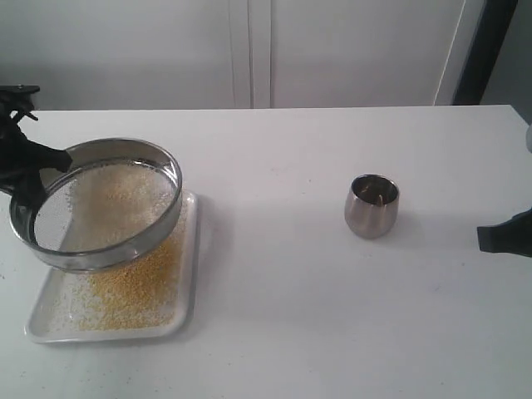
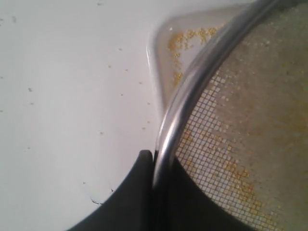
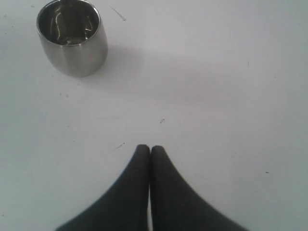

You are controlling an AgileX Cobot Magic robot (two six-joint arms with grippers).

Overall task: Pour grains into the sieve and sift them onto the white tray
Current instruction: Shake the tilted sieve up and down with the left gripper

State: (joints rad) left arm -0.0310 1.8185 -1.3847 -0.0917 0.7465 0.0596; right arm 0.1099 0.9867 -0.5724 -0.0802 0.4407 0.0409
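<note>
Currently, sieve (image 1: 104, 208) is held tilted above white tray (image 1: 188, 274), rim pinched by left gripper (image 2: 159, 161), best kept centred so grains (image 1: 133, 287) are caught; right gripper (image 3: 149, 150) closed, empty.

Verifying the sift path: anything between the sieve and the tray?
Nothing visible. The sieve, held by its rim in the left gripper, hangs tilted over the tray; only grains lie on it. The cup stands clear.

Gold, steel grey and white.
Golden-yellow grains (image 1: 137, 287) flecked with paler beige on the white tray (image 1: 189, 274); sieve (image 1: 104, 204) with shiny silver rim and grey square-grid mesh; mirror-silver steel cup (image 1: 371, 206); white table (image 1: 332, 316); matte black left gripper (image 2: 154, 160) and right gripper (image 3: 150, 149).
</note>
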